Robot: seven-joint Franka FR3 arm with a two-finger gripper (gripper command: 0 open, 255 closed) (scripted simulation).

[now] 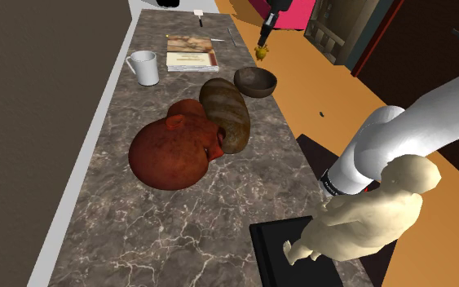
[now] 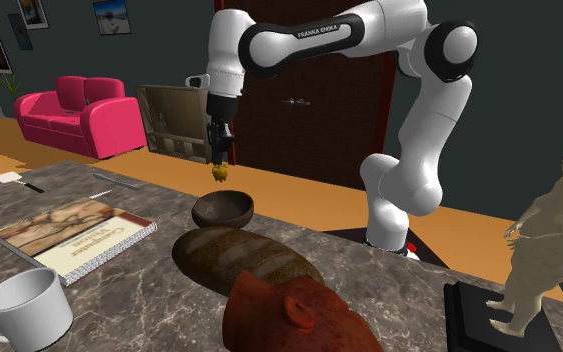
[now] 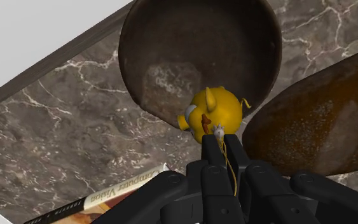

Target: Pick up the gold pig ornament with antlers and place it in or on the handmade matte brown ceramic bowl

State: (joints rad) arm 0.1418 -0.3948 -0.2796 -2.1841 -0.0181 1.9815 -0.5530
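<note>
A gold pig ornament (image 3: 213, 112) with small antlers hangs by its hanging loop from my black gripper (image 3: 220, 147), which is shut on that loop. In the wrist view it hangs over the near rim of the brown bowl (image 3: 190, 48). In the second exterior view the pig ornament (image 2: 220, 172) dangles below my gripper (image 2: 219, 152), a short way above the brown bowl (image 2: 222, 210). From the shoulder view the pig ornament (image 1: 262, 52) hangs under the gripper (image 1: 264, 39), above and just behind the bowl (image 1: 255, 81).
A dark bread loaf (image 1: 225, 112) lies beside the bowl, with a red-brown head sculpture (image 1: 174, 145) next to it. A white mug (image 1: 144, 68) and a book (image 1: 191, 54) sit farther along the marble counter (image 1: 170, 228). A beige figurine (image 1: 366, 212) stands on a black base near the arm's stand.
</note>
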